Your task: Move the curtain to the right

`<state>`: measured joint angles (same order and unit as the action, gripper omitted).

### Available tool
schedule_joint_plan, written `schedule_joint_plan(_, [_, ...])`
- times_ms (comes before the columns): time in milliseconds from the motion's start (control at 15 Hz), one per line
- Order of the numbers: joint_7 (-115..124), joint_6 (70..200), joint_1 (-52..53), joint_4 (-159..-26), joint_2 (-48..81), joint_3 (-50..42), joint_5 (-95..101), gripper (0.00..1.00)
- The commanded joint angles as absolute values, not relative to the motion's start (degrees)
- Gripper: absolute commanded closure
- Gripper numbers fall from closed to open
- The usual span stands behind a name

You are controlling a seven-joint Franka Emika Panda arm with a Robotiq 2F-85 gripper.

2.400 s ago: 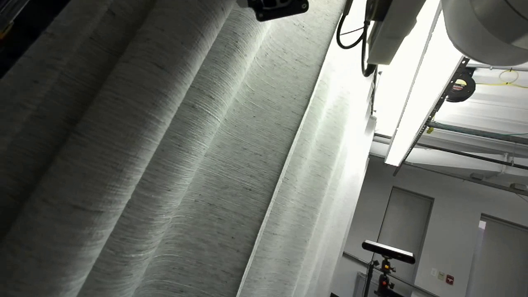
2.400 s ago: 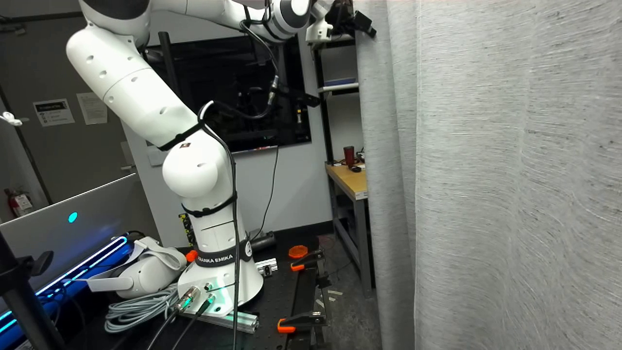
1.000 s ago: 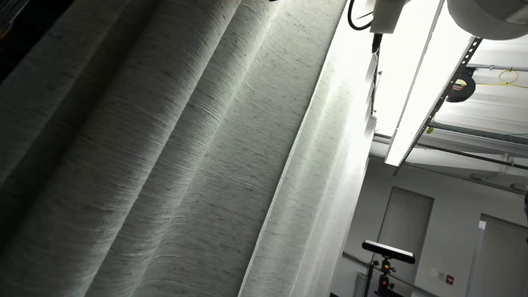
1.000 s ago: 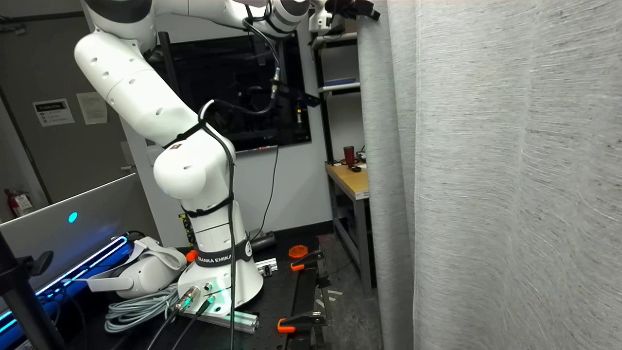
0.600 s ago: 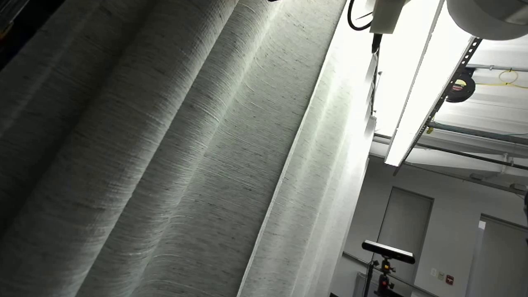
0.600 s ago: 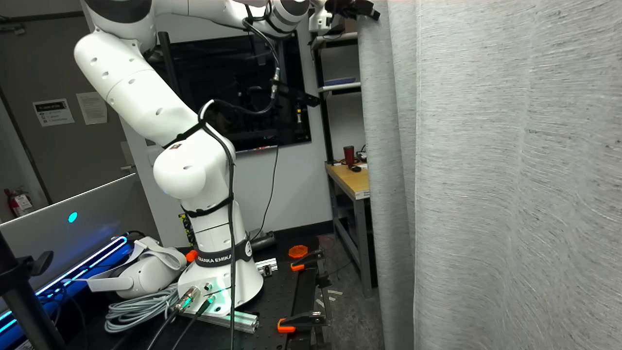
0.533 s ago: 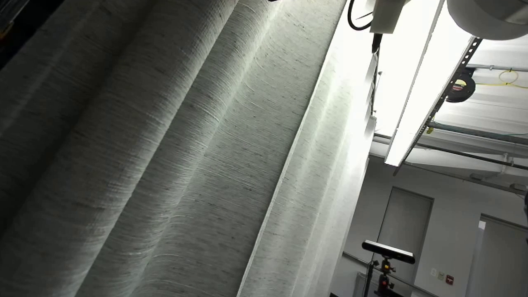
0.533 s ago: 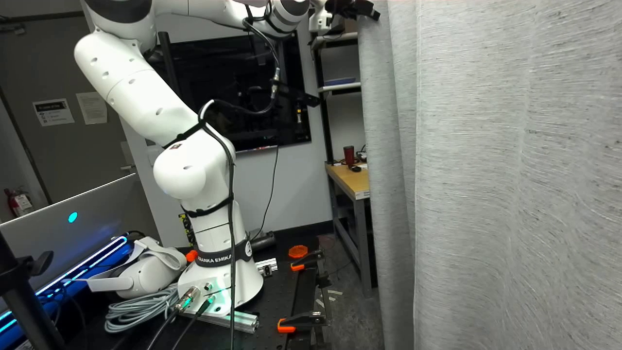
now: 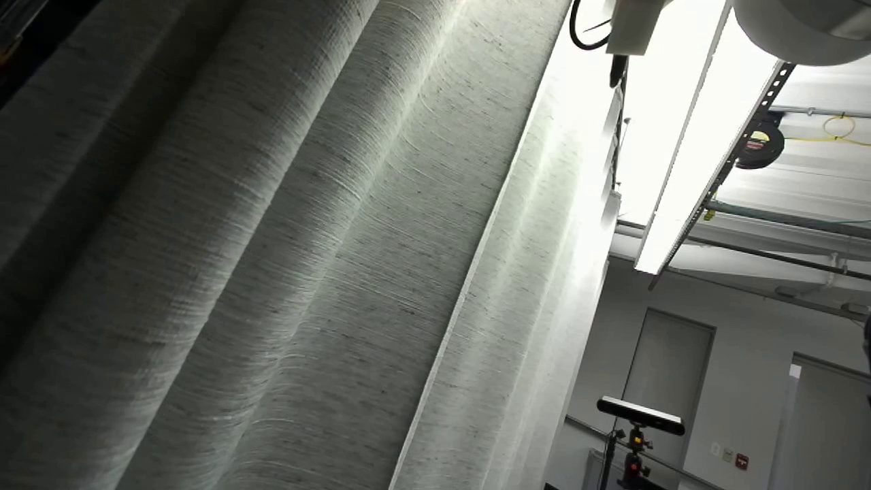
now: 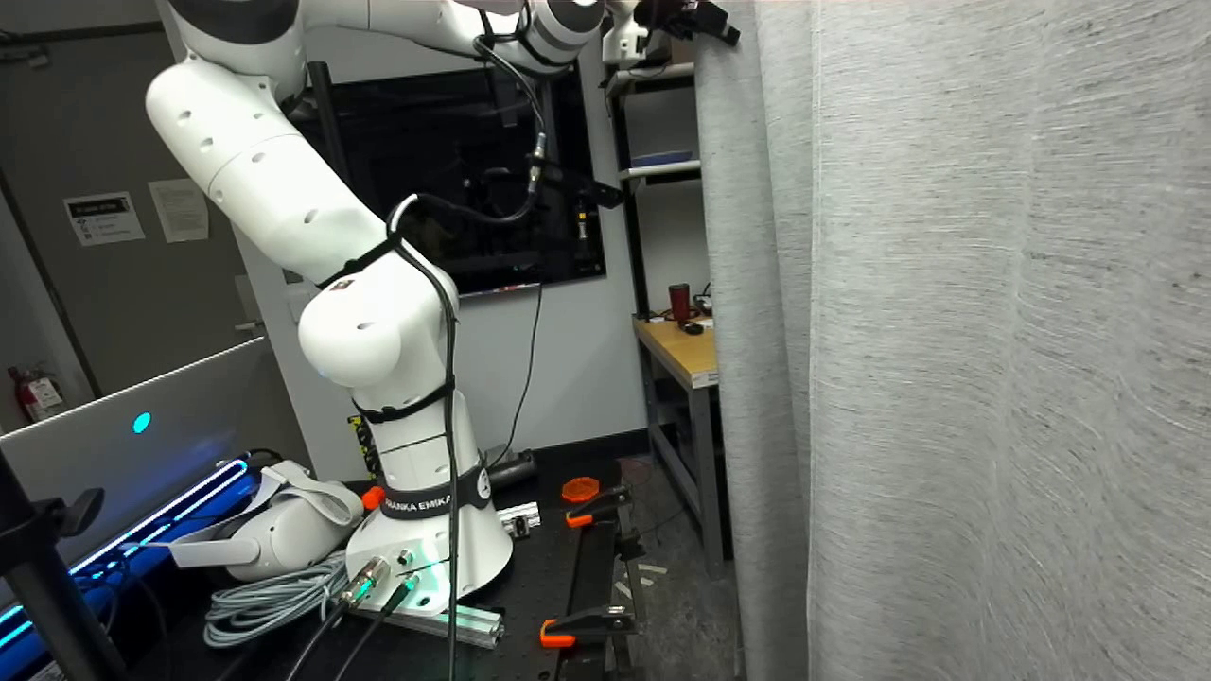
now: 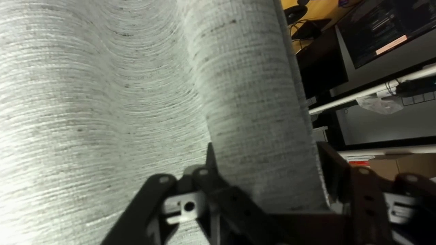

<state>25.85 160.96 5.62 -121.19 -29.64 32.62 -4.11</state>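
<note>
The curtain (image 9: 354,258) is a large pale grey-white drape with long folds. It fills much of an exterior view and hangs along the right side in an exterior view (image 10: 1003,340). In the wrist view the curtain (image 11: 143,85) covers the left and middle, with its free edge at the right. My gripper (image 11: 267,153) is open, its dark fingers wide apart, with the curtain's edge fold between them. The left finger is at the fabric's fold line and the right finger is just beyond the edge. My gripper (image 10: 716,24) is at the curtain's upper left edge, partly cut off by the frame top.
A shelf and wooden desk (image 10: 683,352) stand behind the curtain's left edge. A black screen (image 10: 454,189) hangs behind the arm. Clamps (image 10: 591,624) sit on the robot's table edge. A camera on a stand (image 9: 639,415) and a ceiling light (image 9: 687,170) also show.
Since 2.4 s ago my gripper has risen out of the top of an exterior view. In the last half second the arm has barely moved, and the curtain's folds have shifted slightly.
</note>
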Motion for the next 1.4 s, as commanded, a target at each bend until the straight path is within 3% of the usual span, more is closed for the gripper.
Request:
schedule_joint_plan(0, [29.54, 163.73, 1.86, -119.74, -29.52, 34.79, -1.47, 0.58])
schedule_joint_plan(200, [31.82, 164.56, -2.51, -118.57, -29.79, 36.2, 0.12, 0.82])
schedule_joint_plan(400, [32.82, 163.32, -7.3, -116.67, -28.53, 37.13, 2.01, 1.0])
schedule_joint_plan(1333, [34.43, 160.24, -34.42, -109.93, -16.85, 37.38, 5.71, 0.99])
